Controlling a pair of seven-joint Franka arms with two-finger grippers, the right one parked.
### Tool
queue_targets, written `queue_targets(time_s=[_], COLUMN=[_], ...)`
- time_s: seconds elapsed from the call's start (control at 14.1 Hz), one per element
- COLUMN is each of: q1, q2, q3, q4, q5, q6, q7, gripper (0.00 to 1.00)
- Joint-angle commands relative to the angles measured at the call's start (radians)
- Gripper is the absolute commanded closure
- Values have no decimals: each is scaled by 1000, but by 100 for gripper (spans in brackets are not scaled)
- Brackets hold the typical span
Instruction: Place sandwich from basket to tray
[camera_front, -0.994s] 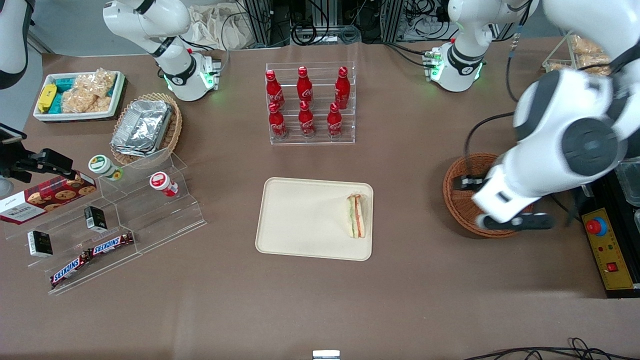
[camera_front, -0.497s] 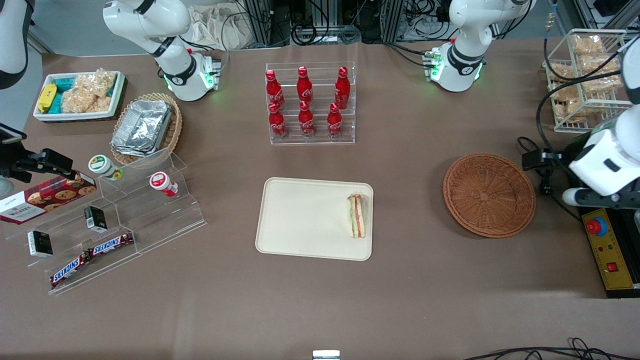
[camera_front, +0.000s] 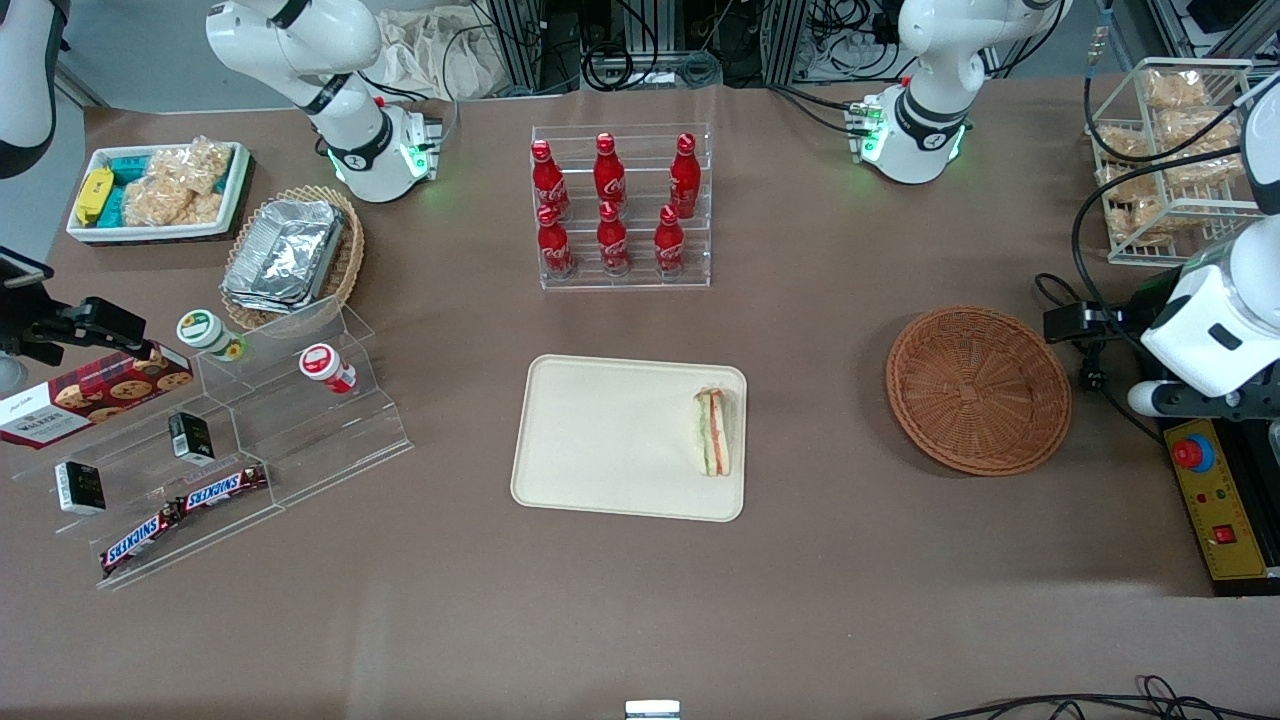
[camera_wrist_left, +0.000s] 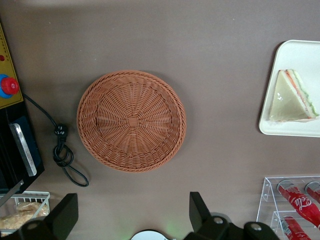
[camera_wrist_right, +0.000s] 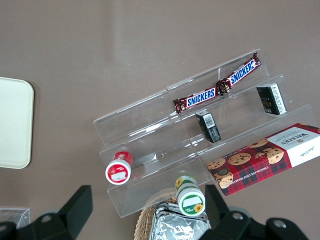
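The sandwich lies flat on the cream tray, at the tray's end nearest the basket, its striped edge showing. The round reddish-brown basket is empty and sits beside the tray toward the working arm's end of the table. In the left wrist view the basket is seen from high above, with the sandwich on the tray's corner. My gripper hangs open well above the table beside the basket, its fingers wide apart with nothing between them.
A clear rack of red cola bottles stands farther from the camera than the tray. A stepped acrylic shelf, an oval foil-container basket and a white snack bin are toward the parked arm's end. A control box and wire snack rack flank the working arm.
The working arm has pulled off the basket toward its own end of the table, uncovering the empty basket. In the last half second it barely moved. The sandwich has stayed on the tray.
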Motion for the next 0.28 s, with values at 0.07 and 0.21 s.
queue_targets(time_s=[0.07, 0.21], q1=[4, 4], q2=[-1, 2], q3=[-2, -2], q4=[-1, -2], q5=[-5, -4], q6=[4, 4], q7=[-43, -57], gripper=[1, 1])
